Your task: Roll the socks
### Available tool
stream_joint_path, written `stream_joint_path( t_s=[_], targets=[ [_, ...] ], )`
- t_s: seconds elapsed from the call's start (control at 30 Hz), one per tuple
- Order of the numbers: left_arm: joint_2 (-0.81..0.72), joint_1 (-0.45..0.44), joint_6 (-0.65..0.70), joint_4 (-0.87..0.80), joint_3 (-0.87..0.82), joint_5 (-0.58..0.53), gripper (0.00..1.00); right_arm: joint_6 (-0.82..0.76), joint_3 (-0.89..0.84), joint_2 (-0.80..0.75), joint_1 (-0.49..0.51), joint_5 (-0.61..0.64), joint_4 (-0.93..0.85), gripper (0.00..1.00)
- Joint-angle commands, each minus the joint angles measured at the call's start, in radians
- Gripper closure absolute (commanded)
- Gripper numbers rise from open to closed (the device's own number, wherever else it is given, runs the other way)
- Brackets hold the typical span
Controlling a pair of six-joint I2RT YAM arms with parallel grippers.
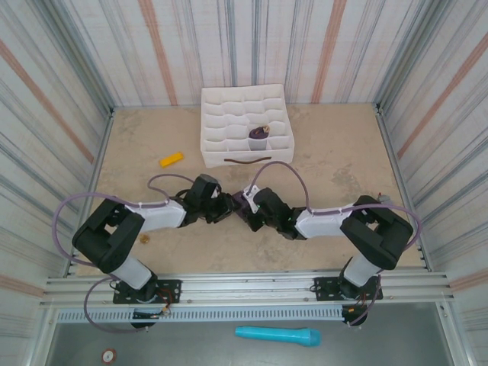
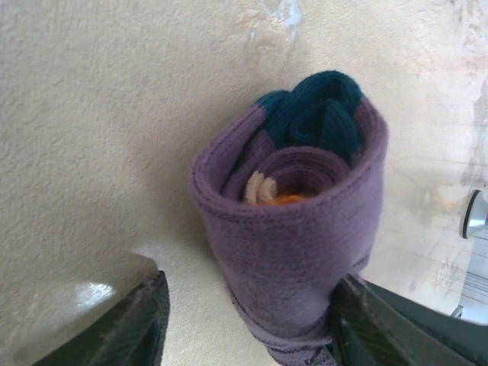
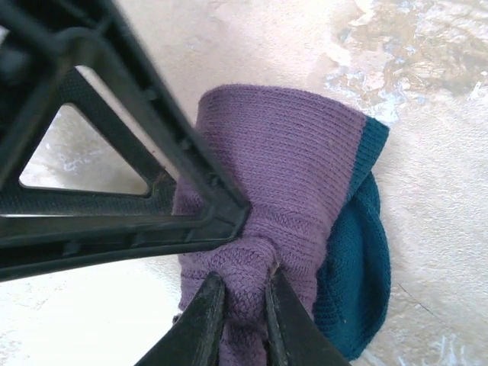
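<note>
A: Purple knitted socks (image 2: 293, 206), rolled into a soft, light bundle, are lying on the beige table (image 2: 91, 114) between the grippers.

B: The right gripper (image 3: 242, 293) is pinching a purple fold; the left gripper (image 2: 248, 313) is standing spread around the roll. Squashy, so I'd be gripping the outer cuff.

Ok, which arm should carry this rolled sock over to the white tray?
Right. The right fingers are pinched shut on the rolled sock, while the left fingers stand open around it, so the right could likely lift straight away.
</note>
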Motion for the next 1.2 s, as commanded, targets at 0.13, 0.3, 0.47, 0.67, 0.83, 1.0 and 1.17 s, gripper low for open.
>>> stream_joint_path(
  t_s=[0.13, 0.3, 0.47, 0.67, 0.83, 1.0, 1.17],
  targets=[
    [-0.05, -0.011, 0.111, 0.097, -0.073, 0.024, 0.38, 0.188, -0.067, 0.125, -0.211, -0.384, 0.003, 1.0],
    [-0.012, 0.014, 0.132, 0.179, -0.084, 0.031, 0.37, 0.256, -0.061, 0.193, -0.305, -0.539, 0.046, 1.0],
    [0.075, 0.029, 0.133, 0.286, -0.054, 0.057, 0.35, 0.281, -0.048, 0.236, -0.334, -0.585, 0.041, 1.0],
    [0.198, 0.029, 0.1, 0.388, 0.005, 0.087, 0.31, 0.3, -0.044, 0.262, -0.347, -0.582, 0.024, 1.0],
    [0.267, 0.029, 0.08, 0.441, 0.039, 0.094, 0.32, 0.306, -0.047, 0.277, -0.362, -0.591, 0.027, 1.0],
    [0.317, 0.029, 0.088, 0.434, 0.062, 0.103, 0.34, 0.305, -0.049, 0.276, -0.375, -0.597, 0.03, 1.0],
    [0.364, 0.029, 0.091, 0.445, 0.065, 0.119, 0.4, 0.302, -0.049, 0.28, -0.385, -0.605, 0.036, 1.0]
  ],
)
